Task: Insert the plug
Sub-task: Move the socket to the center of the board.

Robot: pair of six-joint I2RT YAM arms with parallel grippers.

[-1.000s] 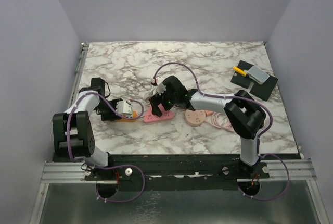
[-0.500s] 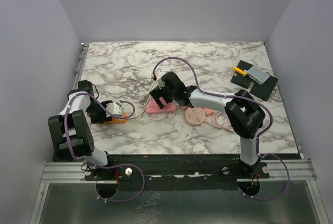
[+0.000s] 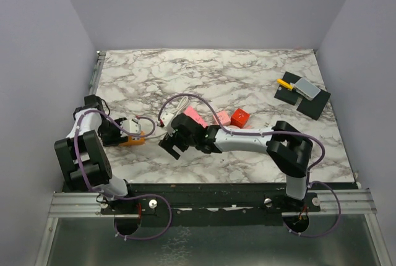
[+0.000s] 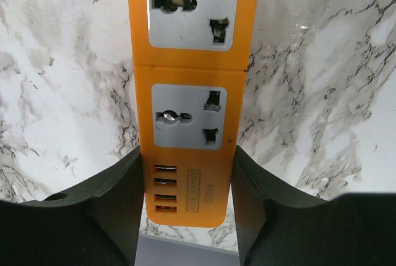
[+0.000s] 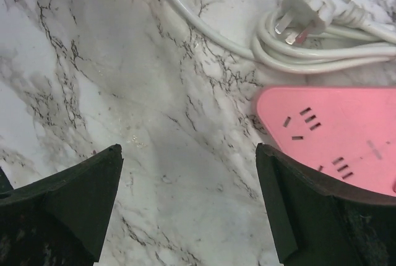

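Observation:
My left gripper (image 4: pixel 187 154) is shut on the near end of an orange power strip (image 4: pixel 189 80) with grey sockets; it lies flat on the marble at the left (image 3: pixel 131 138). A white plug (image 5: pixel 306 6) on a coiled white cable lies loose on the table beside a pink power strip (image 5: pixel 334 136). My right gripper (image 5: pixel 187 154) is open and empty over bare marble, left of the pink strip (image 3: pixel 195 116) and short of the plug. In the top view the right gripper (image 3: pixel 172 145) sits between the two strips.
A red cube (image 3: pixel 240 117) and a pink block (image 3: pixel 221 117) sit right of the pink strip. A black pad (image 3: pixel 302 96) with a grey device and a yellow piece lies at the back right. Purple walls enclose the table (image 3: pixel 247 74).
My right gripper has moved left and nearer, off the pink strip. My left gripper has drawn the orange strip further left.

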